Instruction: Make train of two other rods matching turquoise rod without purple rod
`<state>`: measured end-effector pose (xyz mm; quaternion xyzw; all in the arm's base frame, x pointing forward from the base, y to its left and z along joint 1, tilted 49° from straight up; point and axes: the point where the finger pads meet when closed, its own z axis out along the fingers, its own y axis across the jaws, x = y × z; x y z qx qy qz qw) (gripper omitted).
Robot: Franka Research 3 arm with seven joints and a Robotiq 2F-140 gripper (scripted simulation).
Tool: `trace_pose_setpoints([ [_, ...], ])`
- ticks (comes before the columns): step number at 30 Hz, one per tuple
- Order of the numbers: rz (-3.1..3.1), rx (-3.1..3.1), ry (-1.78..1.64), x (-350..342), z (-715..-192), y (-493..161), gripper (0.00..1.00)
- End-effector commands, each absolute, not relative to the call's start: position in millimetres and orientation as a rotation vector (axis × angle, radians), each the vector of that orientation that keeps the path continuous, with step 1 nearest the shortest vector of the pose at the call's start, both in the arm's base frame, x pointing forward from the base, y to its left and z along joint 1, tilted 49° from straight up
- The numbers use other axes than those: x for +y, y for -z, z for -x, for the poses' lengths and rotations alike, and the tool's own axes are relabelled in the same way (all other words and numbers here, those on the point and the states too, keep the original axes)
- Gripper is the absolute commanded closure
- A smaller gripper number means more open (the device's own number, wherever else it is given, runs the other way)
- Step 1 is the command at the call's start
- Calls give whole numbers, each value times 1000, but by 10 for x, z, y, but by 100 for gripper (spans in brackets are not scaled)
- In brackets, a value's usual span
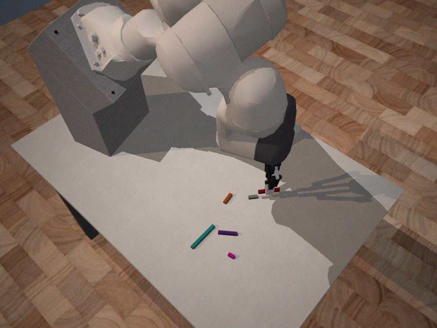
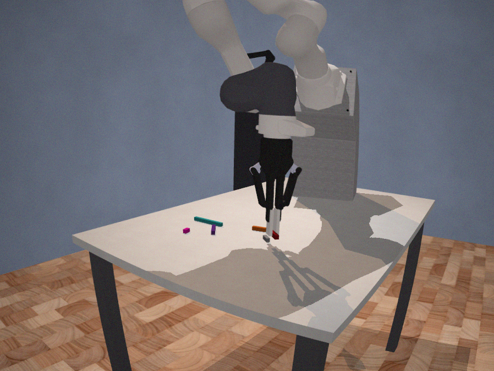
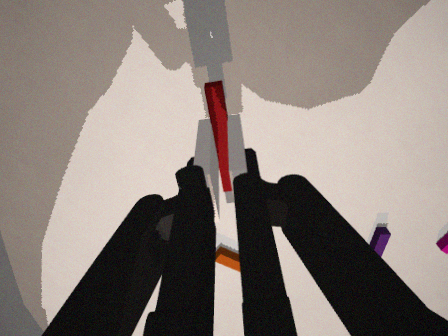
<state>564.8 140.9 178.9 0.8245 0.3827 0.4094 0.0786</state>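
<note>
Red rod (image 1: pixel 261 191) (image 2: pixel 275 235) (image 3: pixel 220 130) sits between the fingertips of the gripper (image 1: pixel 270 191) (image 2: pixel 273 233) (image 3: pixel 222 137), which are pressed in on its long sides, with an end showing on either side of them. It looks slightly raised off the table (image 1: pixel 141 183) (image 2: pixel 179 255) (image 3: pixel 125 165), though how much air is under it I cannot tell. Grey rod (image 1: pixel 253 196) (image 2: pixel 265 238) (image 3: pixel 229 198) is its natural partner, seven and three making the turquoise length, and it lies just beyond one end of the held rod, to the left of the fingers as seen from the top. The coming move turns on that line: the red rod's long axis runs through the fingers and points roughly toward the grey one, whose own axis is nearly parallel. From above the two look a little offset, which may come partly from the red rod's height. So the likely step is a small sideways correction and a gentle lowering, end to end, before letting go; pressing too far along the axis could shove the short grey rod askew. Orange rod (image 1: pixel 227 198) (image 2: pixel 258 228) (image 3: pixel 228 259) lies farther out past the grey one, apart from it. Turquoise rod (image 1: pixel 203 236) (image 2: pixel 208 221), purple rod (image 1: pixel 227 232) (image 2: pixel 213 229) (image 3: pixel 381 242) and magenta rod (image 1: pixel 231 255) (image 2: pixel 186 230) (image 3: pixel 444 244) lie well apart from the gripper and can stay put.
</note>
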Motion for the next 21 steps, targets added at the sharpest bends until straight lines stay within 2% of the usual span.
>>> trace_pose_setpoints([
  [1,-2471,1163,-1221,1380,-5427,-1969,97],
  [8,-2471,1163,-1221,1309,-5157,-2212,97],
  [21,-2471,1163,-1221,1303,-5132,-2234,97],
])
